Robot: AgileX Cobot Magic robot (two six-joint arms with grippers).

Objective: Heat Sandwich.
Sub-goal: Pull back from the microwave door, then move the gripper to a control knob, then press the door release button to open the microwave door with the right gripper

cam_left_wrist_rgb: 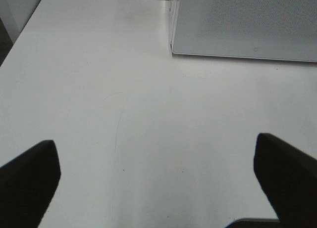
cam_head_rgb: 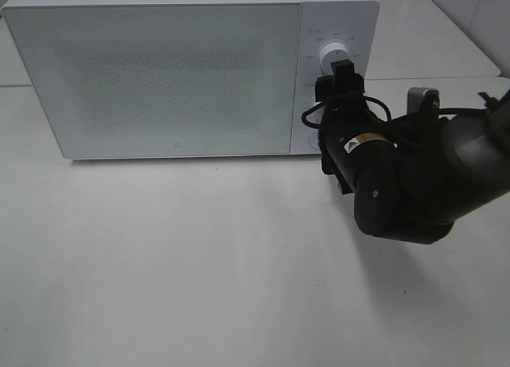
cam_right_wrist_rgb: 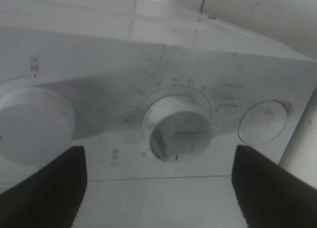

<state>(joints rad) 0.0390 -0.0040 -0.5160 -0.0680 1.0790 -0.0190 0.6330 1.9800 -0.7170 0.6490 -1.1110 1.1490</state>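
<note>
Both pairs of jaws are held wide and empty: the right gripper (cam_right_wrist_rgb: 158, 188) is set before a dial (cam_right_wrist_rgb: 178, 126) on the microwave (cam_head_rgb: 159, 72), the left gripper (cam_left_wrist_rgb: 158, 183) over the table (cam_left_wrist_rgb: 99, 89). No sandwich is seen; it is presumably shut inside. Soft and light, it is best gripped gently across the crusts.

Right arm (cam_head_rgb: 402, 196) matte black, fat rounded cylindrical links. Small yellow-and-white label (cam_head_rgb: 365, 141) on the wrist housing, thin black cable (cam_head_rgb: 312, 112) looped beside it, grey metal bracket (cam_head_rgb: 422, 98) behind. Left fingertips (cam_left_wrist_rgb: 29, 176) and right fingertips (cam_right_wrist_rgb: 270, 188) dark, blunt, wedge-shaped.
</note>
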